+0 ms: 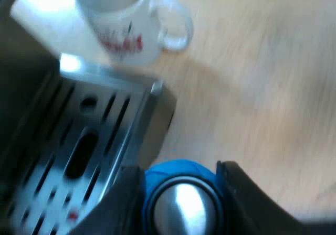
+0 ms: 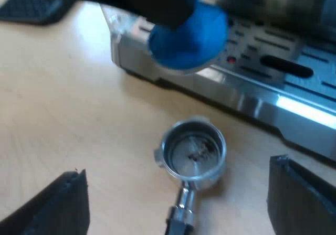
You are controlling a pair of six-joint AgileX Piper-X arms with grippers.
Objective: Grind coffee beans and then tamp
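Left wrist view: the blue tamper (image 1: 181, 206) is clamped between the fingers of the left gripper (image 1: 176, 172) beside the espresso machine (image 1: 105, 140), near a mug (image 1: 123, 22). The holder (image 2: 193, 150) is shown lying loose on the counter (image 2: 68, 114), flanked by the wide-open, empty fingers of the right gripper (image 2: 178, 167). Left unsteadied, it could be tipped by an off-centre press; few grounds are seen in its basket.

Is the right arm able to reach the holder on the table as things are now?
Probably yes. The right claw is open, and the holder lies bare on the table just beyond it. The tamper hangs farther off, at the machine's tray edge.
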